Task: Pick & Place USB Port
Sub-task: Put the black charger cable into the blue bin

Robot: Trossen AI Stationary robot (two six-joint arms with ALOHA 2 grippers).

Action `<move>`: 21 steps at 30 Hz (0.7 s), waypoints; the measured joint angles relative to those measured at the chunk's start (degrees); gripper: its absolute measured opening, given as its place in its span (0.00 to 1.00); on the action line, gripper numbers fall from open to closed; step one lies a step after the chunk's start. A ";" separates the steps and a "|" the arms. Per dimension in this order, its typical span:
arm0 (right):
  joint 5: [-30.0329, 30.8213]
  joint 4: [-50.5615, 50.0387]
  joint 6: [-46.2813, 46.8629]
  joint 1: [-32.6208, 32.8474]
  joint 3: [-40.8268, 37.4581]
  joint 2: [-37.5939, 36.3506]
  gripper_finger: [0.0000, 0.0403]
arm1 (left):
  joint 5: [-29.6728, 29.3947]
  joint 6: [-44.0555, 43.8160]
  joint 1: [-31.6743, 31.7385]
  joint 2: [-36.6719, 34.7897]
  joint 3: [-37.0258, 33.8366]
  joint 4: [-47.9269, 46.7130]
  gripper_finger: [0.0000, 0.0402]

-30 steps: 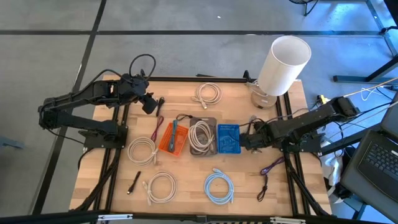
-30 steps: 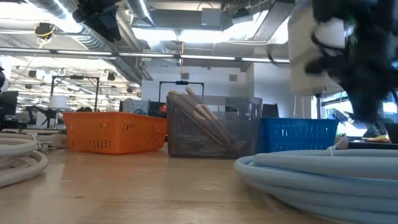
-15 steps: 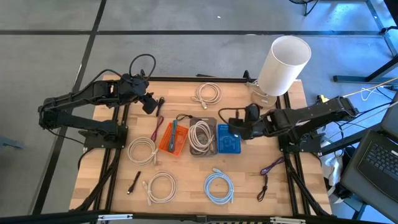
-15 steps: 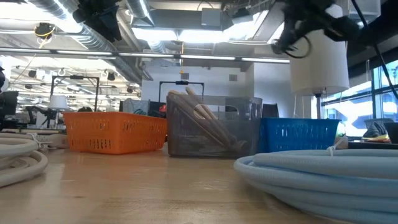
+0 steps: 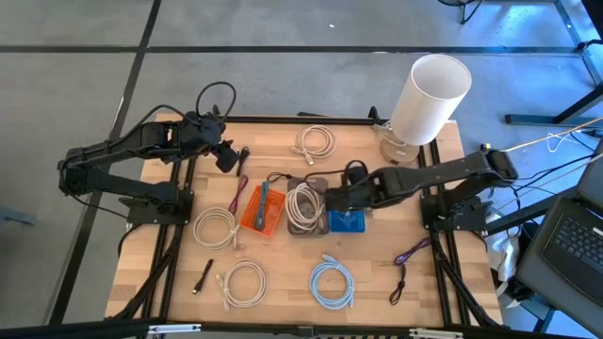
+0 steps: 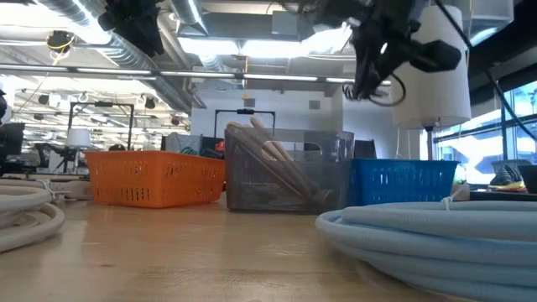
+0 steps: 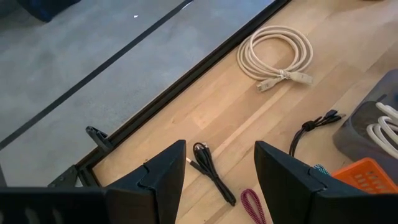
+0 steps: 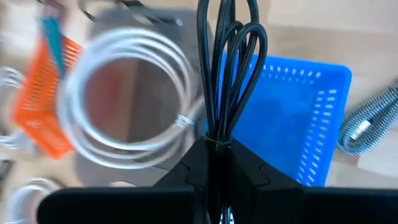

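My right gripper (image 5: pixel 335 200) hangs above the seam between the blue basket (image 5: pixel 349 215) and the grey basket (image 5: pixel 303 218), shut on a bundled black cable (image 8: pixel 227 56). The grey basket holds a white coil (image 8: pixel 134 93), and an orange basket (image 5: pixel 263 209) stands to its left. In the low view the right gripper (image 6: pixel 375 52) is high above the basket row. My left gripper (image 7: pixel 217 180) waits open over the far left of the table, above a small black cable (image 7: pixel 209 170). My right gripper pinches the black cable's bundled strands (image 8: pixel 216 135) between its two fingers. The fingers slant down from the table's right side and lie along the strands. The loops (image 5: pixel 353 173) stick out past the fingertips, and the whole bundle is lifted clear of the baskets.
Loose coils lie around: white ones (image 5: pixel 315 141), (image 5: pixel 215 226), (image 5: pixel 245 281), a light-blue one (image 5: pixel 332 282) near the front edge, a purple cable (image 5: pixel 411 252) at the right. A white cylinder (image 5: pixel 431 94) stands at the far right corner. A black plug (image 5: pixel 204 276) lies front left.
My right gripper has risen and travelled toward the table's left edge, from right of the blue basket to above the blue and grey baskets' shared edge, rolling its wrist. The black cable went with it, lifted clear. The jaws stayed shut.
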 joint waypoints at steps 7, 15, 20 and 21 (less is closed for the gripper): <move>-7.22 -0.05 -2.95 -2.18 0.00 6.25 0.07 | 0.00 0.00 0.00 0.00 0.00 0.00 0.46; -11.66 2.60 -8.56 -5.70 0.00 11.69 0.07 | 0.00 0.00 0.00 0.00 0.00 0.00 0.46; -15.12 4.31 -11.81 -7.83 0.00 14.58 0.07 | 0.03 0.01 0.00 0.00 0.00 -0.02 0.46; -15.77 4.45 -12.50 -8.18 0.00 15.16 0.07 | 0.04 0.02 -0.02 0.00 0.00 -0.07 0.46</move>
